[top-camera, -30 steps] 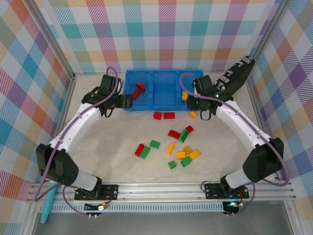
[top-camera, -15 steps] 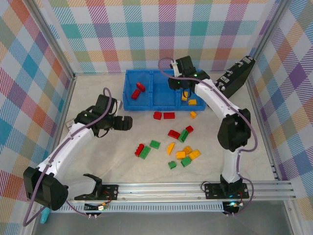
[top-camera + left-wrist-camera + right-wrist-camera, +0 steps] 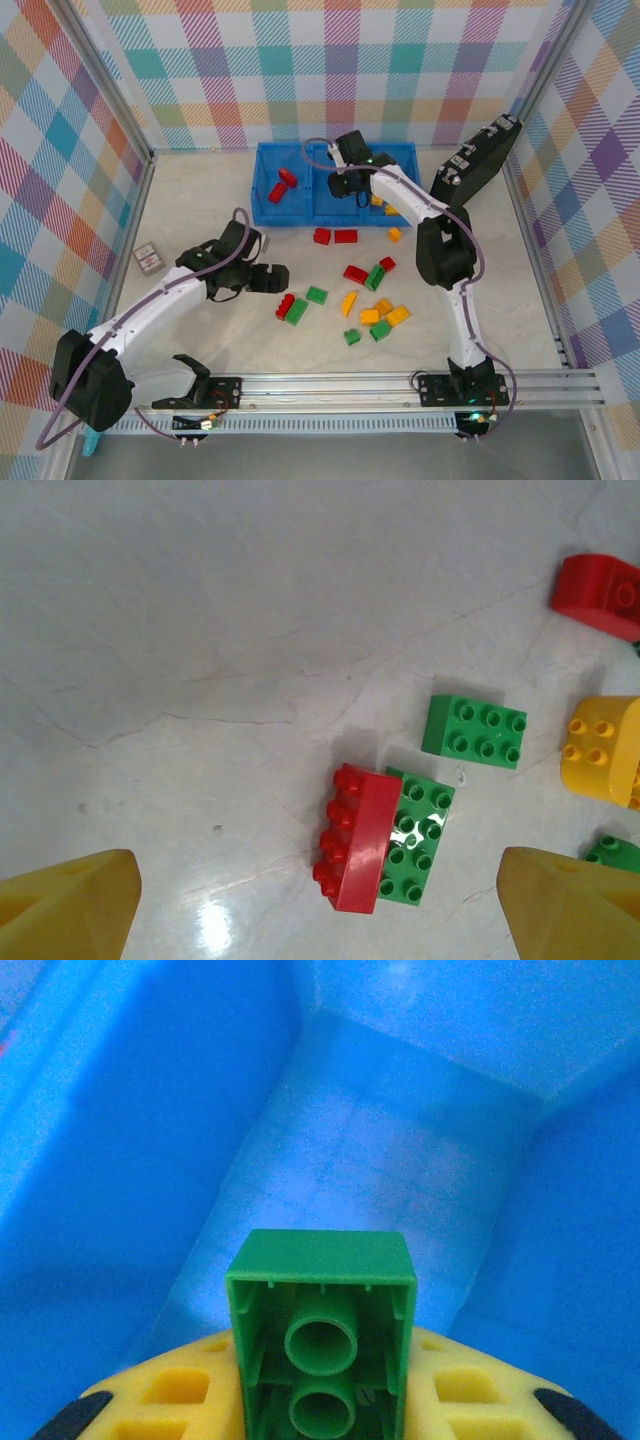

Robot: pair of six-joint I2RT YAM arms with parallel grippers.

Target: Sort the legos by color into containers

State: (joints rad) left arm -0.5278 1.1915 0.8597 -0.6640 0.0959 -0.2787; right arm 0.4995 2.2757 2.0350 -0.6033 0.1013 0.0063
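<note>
The right end effector is clenched on a small green brick. The brick sits between the yellow pads with its hollow underside toward the wrist camera. It hangs over the middle compartment of the blue tray, at the upper centre of the overhead view. Red bricks lie in the tray's left compartment and yellow ones in its right, so the middle one looks meant for green.

The left end effector is released, its yellow fingers spread to the bottom corners of its wrist view. Between them on the bench, a red brick lies on its side, touching a wide green brick. More loose bricks are scattered at the centre of the overhead view.

The bricks look light, rigid and glossy, so a pinch on a corner or across the studs could well slip. Flat opposite walls seem the better hold. Since the red brick's long side is pressed against its green neighbour, its two free ends are probably the place to grip.
</note>
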